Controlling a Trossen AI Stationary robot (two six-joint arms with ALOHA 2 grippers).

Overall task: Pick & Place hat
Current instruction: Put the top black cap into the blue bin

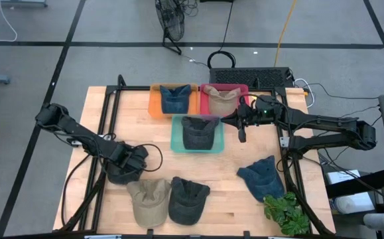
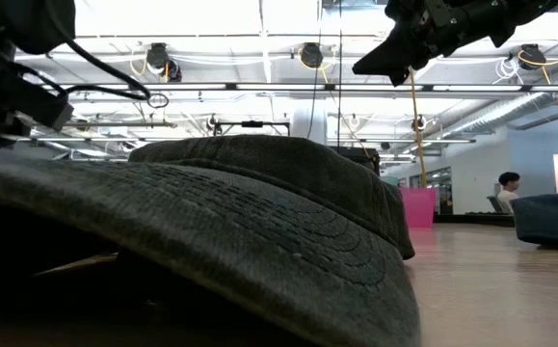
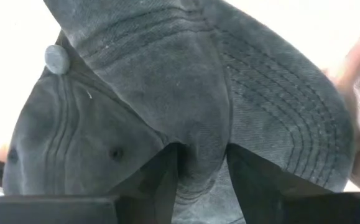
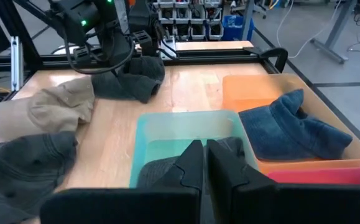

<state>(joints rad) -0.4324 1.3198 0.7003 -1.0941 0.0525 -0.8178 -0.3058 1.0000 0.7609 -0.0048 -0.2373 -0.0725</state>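
Left fingers [image 3: 201,186] pinching grey hat [image 3: 186,93] | right fingers [image 4: 204,165] closed, empty | wooden table [image 1: 138,126]

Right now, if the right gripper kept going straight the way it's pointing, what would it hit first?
Probably the left side of the table, past the teal bin. The right gripper, shut, points nearly level over that bin in its wrist view, though depth is hard to judge.

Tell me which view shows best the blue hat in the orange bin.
The right wrist view: the blue hat fills the orange bin, seen close and unblocked. The high view shows it small. The low and left wrist views do not show it.
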